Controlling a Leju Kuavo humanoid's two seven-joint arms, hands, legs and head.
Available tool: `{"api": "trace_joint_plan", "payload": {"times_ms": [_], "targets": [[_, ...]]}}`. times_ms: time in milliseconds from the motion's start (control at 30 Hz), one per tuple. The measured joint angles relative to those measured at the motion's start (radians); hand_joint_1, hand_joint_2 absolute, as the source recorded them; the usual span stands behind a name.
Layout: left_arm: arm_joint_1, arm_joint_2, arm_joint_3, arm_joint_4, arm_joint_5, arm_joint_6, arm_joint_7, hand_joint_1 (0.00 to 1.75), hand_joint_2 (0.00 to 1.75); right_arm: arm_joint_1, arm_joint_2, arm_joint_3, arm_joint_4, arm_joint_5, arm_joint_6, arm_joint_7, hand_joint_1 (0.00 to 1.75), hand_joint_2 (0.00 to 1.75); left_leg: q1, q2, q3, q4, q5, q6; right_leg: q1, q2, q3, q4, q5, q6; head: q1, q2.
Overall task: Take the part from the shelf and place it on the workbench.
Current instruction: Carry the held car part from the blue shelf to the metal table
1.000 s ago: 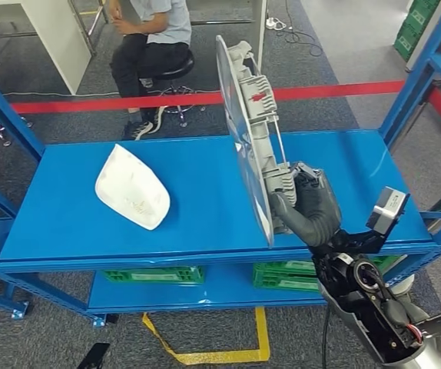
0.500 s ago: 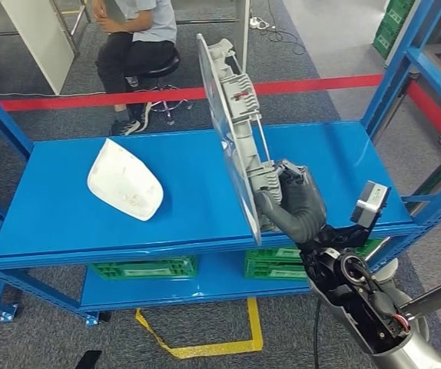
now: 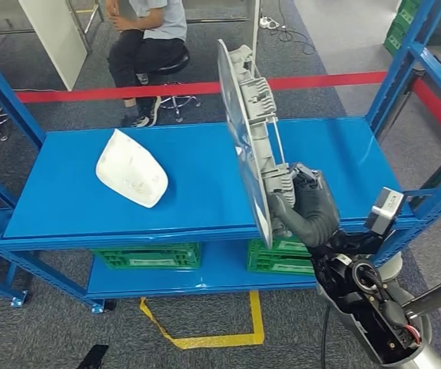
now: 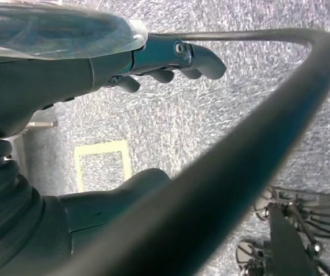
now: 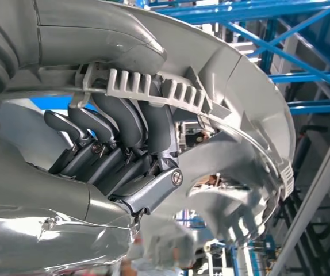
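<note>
My right hand (image 3: 306,209) grips the grey part (image 3: 252,138) at its lower end.
The part rises edge-on above my hand over the blue shelf (image 3: 195,177): smooth plate on one face, ribbed fins on the other. My left hand (image 4: 172,60) hangs empty, fingers apart.

white cover (image 3: 131,169), green crates (image 3: 147,256), person (image 3: 148,38) prob seated

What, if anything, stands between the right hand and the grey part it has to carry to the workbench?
Nothing: the right hand already grips the grey part by its ribbed back, holding it on edge above the blue shelf.
</note>
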Motion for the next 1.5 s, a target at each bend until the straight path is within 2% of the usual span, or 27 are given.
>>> {"api": "trace_joint_plan", "payload": {"times_ms": [67, 133, 167, 200, 233, 333, 400, 467, 533, 567, 633, 667, 700, 733, 767, 833, 900, 1000, 1033, 1100, 1167, 1200, 1233, 1267, 1333, 1400, 1500], "targets": [[0.000, 0.000, 0.000, 0.000, 0.000, 0.000, 0.000, 0.00, 1.75, -0.001, 0.000, 0.000, -0.001, 0.003, 0.000, 0.000, 1.75, 1.75, 0.004, -0.002, -0.036, 0.078, -0.059, -0.011, -0.004, -0.004, -0.008, -0.004, 0.016, -0.014, -0.010, 0.000], [0.000, 0.000, 0.000, 0.000, 0.000, 0.000, 0.000, 0.00, 1.75, -0.001, 0.000, 0.000, -0.002, 0.005, -0.001, 0.001, 1.75, 1.75, 0.007, -0.002, -0.098, 0.227, -0.143, -0.021, -0.003, -0.005, -0.025, -0.003, 0.030, -0.018, -0.023, 0.000], [0.001, 0.000, 0.000, 0.000, 0.000, 0.000, 0.000, 0.00, 1.75, 0.000, 0.000, 0.000, -0.002, 0.005, -0.002, 0.001, 1.75, 1.75, 0.009, -0.002, -0.121, 0.287, -0.168, -0.024, -0.003, -0.006, -0.034, -0.002, 0.035, -0.018, -0.028, 0.000], [0.001, 0.000, 0.000, 0.000, 0.000, 0.000, 0.000, 0.00, 1.75, 0.001, 0.000, 0.000, -0.002, 0.006, -0.002, 0.001, 1.75, 1.75, 0.009, -0.002, -0.125, 0.310, -0.173, -0.026, -0.002, -0.005, -0.042, -0.002, 0.040, -0.017, -0.031, 0.000], [0.002, 0.000, 0.000, 0.000, 0.000, 0.000, 0.000, 0.00, 1.75, 0.001, 0.000, 0.000, -0.002, 0.006, -0.002, 0.002, 1.75, 1.75, 0.010, -0.002, -0.106, 0.291, -0.159, -0.025, -0.002, -0.005, -0.048, -0.001, 0.045, -0.015, -0.036, 0.000], [-0.001, 0.001, -0.002, 0.000, 0.000, 0.000, 0.000, 0.00, 1.75, 0.001, 0.000, 0.000, -0.002, 0.007, -0.003, 0.002, 1.75, 1.75, 0.009, 0.000, 0.029, 0.070, -0.078, -0.015, 0.000, -0.006, -0.058, 0.002, 0.053, -0.006, -0.049, 0.000], [-0.003, 0.001, -0.005, 0.000, 0.000, 0.000, 0.000, 0.00, 1.75, 0.000, 0.000, 0.000, -0.002, 0.008, -0.003, 0.002, 1.75, 1.75, 0.005, 0.000, 0.070, -0.009, -0.058, -0.003, 0.004, -0.008, -0.062, 0.004, 0.058, 0.003, -0.050, 0.000], [-0.002, 0.000, -0.007, 0.000, 0.000, 0.000, 0.000, 0.00, 1.75, 0.000, 0.000, 0.000, -0.002, 0.009, -0.003, 0.002, 1.75, 1.75, 0.003, -0.002, 0.065, -0.015, -0.051, 0.011, 0.004, -0.010, -0.065, 0.004, 0.063, 0.014, -0.044, 0.000], [-0.001, 0.000, -0.008, 0.000, 0.000, 0.000, 0.000, 0.00, 1.75, -0.001, 0.000, 0.000, -0.002, 0.010, -0.003, 0.002, 1.75, 1.75, 0.006, -0.001, 0.059, -0.019, -0.041, 0.027, 0.002, -0.009, -0.079, 0.030, 0.039, 0.023, -0.039, 0.000], [-0.001, 0.000, -0.008, 0.000, 0.000, 0.000, 0.000, 0.00, 1.75, 0.000, 0.000, -0.001, -0.002, 0.010, -0.003, 0.002, 1.75, 1.75, 0.008, 0.000, 0.054, -0.022, -0.034, 0.034, 0.001, -0.008, -0.098, 0.074, 0.005, 0.027, -0.034, 0.000], [-0.001, 0.000, -0.009, 0.000, 0.000, 0.000, 0.000, 0.00, 1.75, 0.000, 0.000, -0.001, -0.002, 0.010, -0.003, 0.002, 1.75, 1.75, 0.006, -0.001, 0.040, -0.021, -0.024, 0.042, -0.001, -0.008, -0.152, 0.220, -0.084, 0.031, -0.019, 0.000], [-0.001, 0.000, -0.010, 0.000, 0.000, 0.000, 0.000, 0.00, 1.75, 0.001, 0.000, 0.000, -0.002, 0.010, -0.003, 0.002, 1.75, 1.75, 0.004, -0.002, 0.032, -0.021, -0.019, 0.043, -0.002, -0.008, -0.172, 0.287, -0.116, 0.033, -0.014, 0.000], [0.000, 0.000, -0.011, 0.000, 0.000, 0.000, 0.000, 0.00, 1.75, 0.001, 0.000, 0.000, -0.002, 0.010, -0.003, 0.003, 1.75, 1.75, 0.003, -0.004, 0.024, -0.020, -0.013, 0.042, -0.002, -0.008, -0.177, 0.323, -0.129, 0.034, -0.010, 0.000], [0.000, 0.000, -0.012, 0.000, 0.000, 0.000, 0.000, 0.00, 1.75, 0.001, 0.000, 0.000, -0.002, 0.011, -0.004, 0.003, 1.75, 1.75, 0.002, -0.008, 0.018, -0.019, -0.008, 0.041, -0.002, -0.008, -0.161, 0.313, -0.122, 0.033, -0.007, 0.000], [0.000, 0.000, -0.013, 0.000, 0.000, 0.000, 0.000, 0.00, 1.75, 0.002, 0.000, 0.000, -0.002, 0.011, -0.004, 0.003, 1.75, 1.75, 0.001, -0.012, 0.013, -0.018, -0.004, 0.039, -0.002, -0.006, -0.122, 0.258, -0.097, 0.030, -0.003, 0.000], [0.000, -0.002, -0.014, 0.000, 0.000, -0.001, 0.000, 0.00, 1.75, 0.001, 0.000, 0.000, -0.002, 0.015, -0.006, 0.003, 1.75, 1.75, -0.002, -0.018, 0.006, -0.015, 0.005, 0.033, -0.001, 0.009, -0.021, 0.092, -0.044, 0.020, 0.004, 0.000], [-0.002, -0.004, -0.014, 0.000, -0.001, 0.000, -0.001, 0.00, 1.75, 0.000, 0.000, 0.000, -0.003, 0.019, -0.009, 0.003, 1.75, 1.75, -0.003, -0.024, -0.001, -0.012, 0.014, 0.023, 0.003, 0.023, 0.027, -0.001, -0.025, 0.013, 0.006, 0.000], [-0.001, -0.003, -0.015, 0.000, -0.002, 0.000, -0.001, 0.00, 1.75, 0.000, 0.000, 0.000, -0.004, 0.022, -0.013, 0.005, 1.75, 1.75, -0.001, -0.031, -0.010, -0.010, 0.026, 0.004, 0.004, 0.015, 0.022, -0.009, -0.012, 0.000, 0.002, 0.000], [-0.001, -0.003, -0.015, 0.000, -0.002, -0.001, -0.001, 0.00, 1.75, -0.001, 0.000, 0.000, -0.004, 0.023, -0.014, 0.005, 1.75, 1.75, 0.000, -0.030, -0.020, 0.005, 0.013, -0.001, 0.001, 0.009, 0.019, -0.011, -0.003, -0.006, 0.000, 0.000], [-0.003, -0.003, -0.015, 0.001, -0.003, -0.001, -0.001, 0.00, 1.75, -0.002, 0.000, 0.000, -0.005, 0.025, -0.014, 0.005, 1.75, 1.75, 0.005, -0.023, -0.065, 0.101, -0.058, -0.010, -0.003, -0.004, 0.008, -0.015, 0.015, -0.016, -0.010, 0.000], [-0.004, -0.002, -0.016, 0.001, -0.004, -0.003, -0.001, 0.00, 1.75, -0.001, 0.000, -0.001, -0.006, 0.026, -0.016, 0.006, 1.75, 1.75, 0.011, -0.017, -0.122, 0.247, -0.142, -0.022, -0.003, -0.015, -0.015, -0.014, 0.030, -0.019, -0.022, 0.000], [-0.004, -0.002, -0.016, 0.001, -0.005, -0.004, -0.001, 0.00, 1.75, 0.000, 0.000, -0.001, -0.006, 0.026, -0.016, 0.006, 1.75, 1.75, 0.013, -0.016, -0.136, 0.294, -0.161, -0.027, -0.003, -0.020, -0.025, -0.012, 0.035, -0.018, -0.026, 0.000], [-0.004, -0.002, -0.017, 0.001, -0.005, -0.004, -0.001, 0.00, 1.75, 0.001, 0.000, 0.000, -0.006, 0.026, -0.017, 0.007, 1.75, 1.75, 0.016, -0.015, -0.129, 0.302, -0.161, -0.030, -0.004, -0.026, -0.034, -0.010, 0.040, -0.016, -0.030, 0.000], [-0.004, -0.002, -0.019, 0.001, -0.005, -0.005, -0.001, 0.00, 1.75, 0.001, 0.000, 0.000, -0.006, 0.027, -0.017, 0.007, 1.75, 1.75, 0.018, -0.012, -0.099, 0.266, -0.143, -0.032, -0.004, -0.031, -0.042, -0.007, 0.044, -0.013, -0.034, 0.000], [-0.007, 0.000, -0.024, 0.001, -0.005, -0.006, -0.001, 0.00, 1.75, 0.001, 0.000, 0.000, -0.007, 0.027, -0.018, 0.008, 1.75, 1.75, 0.019, 0.004, -0.001, 0.115, -0.092, -0.032, -0.003, -0.041, -0.054, 0.000, 0.048, -0.005, -0.043, 0.000], [-0.011, 0.001, -0.030, 0.001, -0.006, -0.007, -0.001, 0.00, 1.75, 0.000, 0.000, -0.001, -0.008, 0.028, -0.020, 0.008, 1.75, 1.75, 0.016, 0.015, 0.059, 0.009, -0.065, -0.020, 0.001, -0.051, -0.063, 0.008, 0.052, 0.005, -0.048, 0.000], [-0.011, 0.001, -0.033, 0.001, -0.007, -0.008, -0.001, 0.00, 1.75, -0.001, 0.000, -0.001, -0.010, 0.028, -0.021, 0.009, 1.75, 1.75, 0.011, 0.006, 0.056, -0.005, -0.054, 0.005, 0.000, -0.060, -0.068, 0.012, 0.057, 0.022, -0.040, 0.000]]}}
